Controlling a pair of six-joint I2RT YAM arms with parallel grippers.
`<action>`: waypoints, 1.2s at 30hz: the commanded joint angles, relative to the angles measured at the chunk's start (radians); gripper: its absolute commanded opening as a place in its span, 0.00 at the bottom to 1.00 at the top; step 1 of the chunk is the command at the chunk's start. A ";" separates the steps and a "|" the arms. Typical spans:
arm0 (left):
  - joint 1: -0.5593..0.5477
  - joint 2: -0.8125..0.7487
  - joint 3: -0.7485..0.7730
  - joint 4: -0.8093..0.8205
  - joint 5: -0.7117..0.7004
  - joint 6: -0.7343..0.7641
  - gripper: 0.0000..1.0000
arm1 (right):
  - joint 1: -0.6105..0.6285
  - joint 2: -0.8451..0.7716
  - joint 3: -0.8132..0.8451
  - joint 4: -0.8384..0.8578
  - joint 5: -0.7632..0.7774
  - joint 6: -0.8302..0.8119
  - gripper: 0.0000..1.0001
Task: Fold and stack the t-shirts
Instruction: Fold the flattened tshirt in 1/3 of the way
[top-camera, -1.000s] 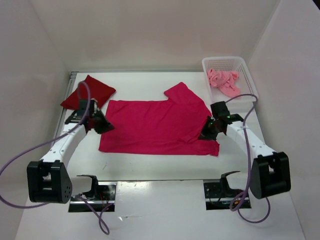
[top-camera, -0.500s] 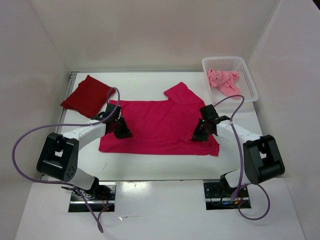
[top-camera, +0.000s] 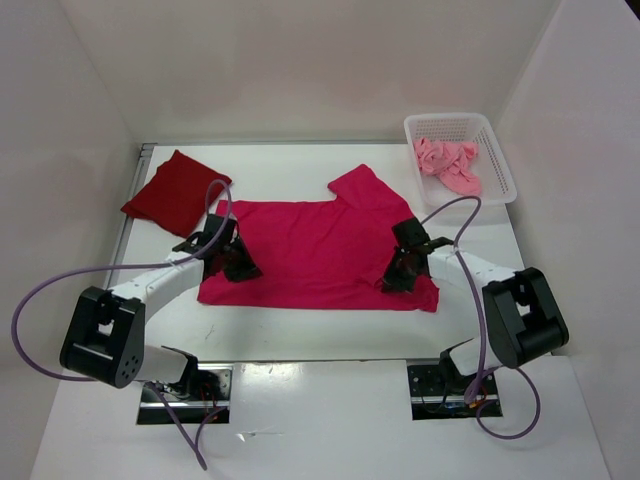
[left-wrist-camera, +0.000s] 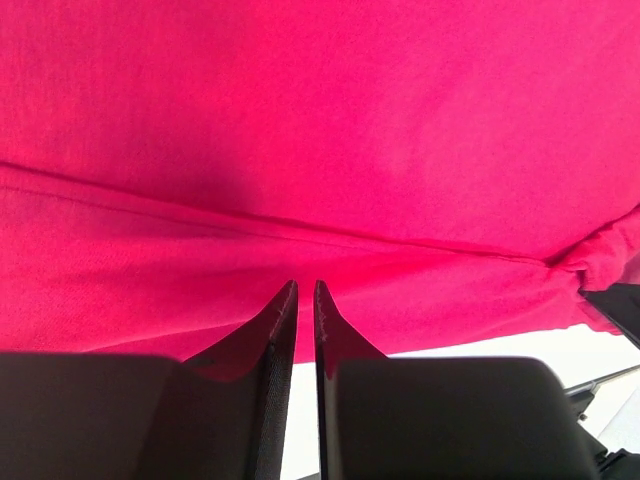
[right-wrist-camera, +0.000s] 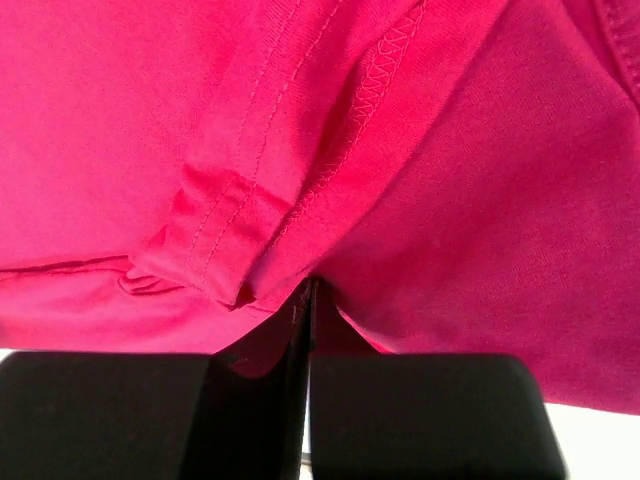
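Observation:
The magenta-pink t-shirt (top-camera: 315, 245) lies spread flat mid-table, one sleeve (top-camera: 362, 188) pointing to the back. My left gripper (top-camera: 240, 265) sits on its left part, jaws closed to a thin slit with the tips on the cloth (left-wrist-camera: 305, 285) below a long crease (left-wrist-camera: 300, 225). My right gripper (top-camera: 395, 278) sits on its right front part, shut, with a stitched fold of cloth (right-wrist-camera: 225, 240) bunched at the tips (right-wrist-camera: 310, 285). The dark red shirt (top-camera: 175, 193) lies folded at the back left. The salmon shirt (top-camera: 447, 163) is crumpled in the basket.
The white mesh basket (top-camera: 415, 125) stands at the back right against the wall. White walls close in the table on three sides. Purple cables (top-camera: 60, 280) loop beside both arms. Bare white table (top-camera: 320, 330) shows in front of the shirt.
Both grippers have moved inward from the shirt's side edges onto the cloth, the left one to the right and the right one to the left. The shirt's outline is nearly unchanged.

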 joint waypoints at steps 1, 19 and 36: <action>0.003 -0.014 -0.019 0.009 -0.004 -0.013 0.18 | 0.006 0.017 0.010 0.014 0.018 0.015 0.00; 0.003 -0.043 -0.039 0.006 -0.013 -0.023 0.20 | 0.006 0.322 0.417 0.110 -0.054 0.006 0.00; -0.247 0.084 0.142 -0.094 -0.130 0.043 0.17 | 0.193 0.079 0.175 0.116 -0.056 0.063 0.00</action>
